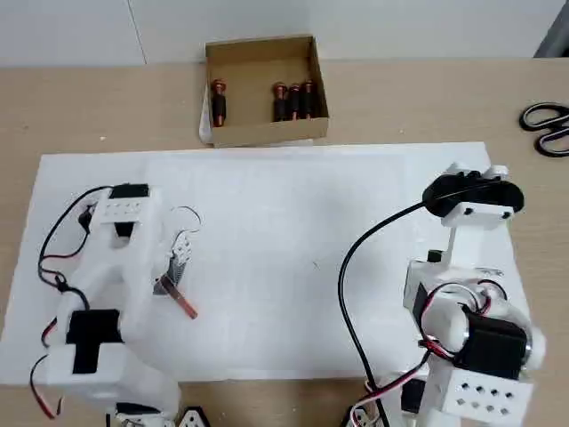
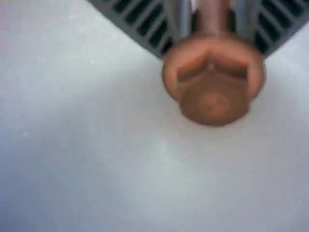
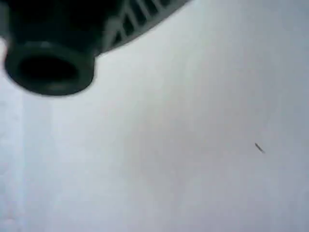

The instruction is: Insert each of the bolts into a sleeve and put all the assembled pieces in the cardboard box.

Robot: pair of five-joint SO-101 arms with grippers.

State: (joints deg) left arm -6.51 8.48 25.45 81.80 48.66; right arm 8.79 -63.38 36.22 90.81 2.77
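My left gripper (image 1: 174,274) hangs over the left part of the white sheet, shut on a copper bolt (image 1: 183,304) that slants down toward the front. In the left wrist view the bolt's head (image 2: 212,84) points at the camera, its shank clamped between the fingers (image 2: 179,19). My right gripper (image 3: 63,19) is shut on a black sleeve (image 3: 48,67), whose open bore faces the camera, just above the sheet. The right arm (image 1: 467,267) stands at the right side. The cardboard box (image 1: 260,133) at the back holds several assembled pieces (image 1: 293,100).
A white paper sheet (image 1: 293,267) covers the wooden table between the arms. Scissors (image 1: 547,124) lie at the far right edge. Cables loop beside each arm.
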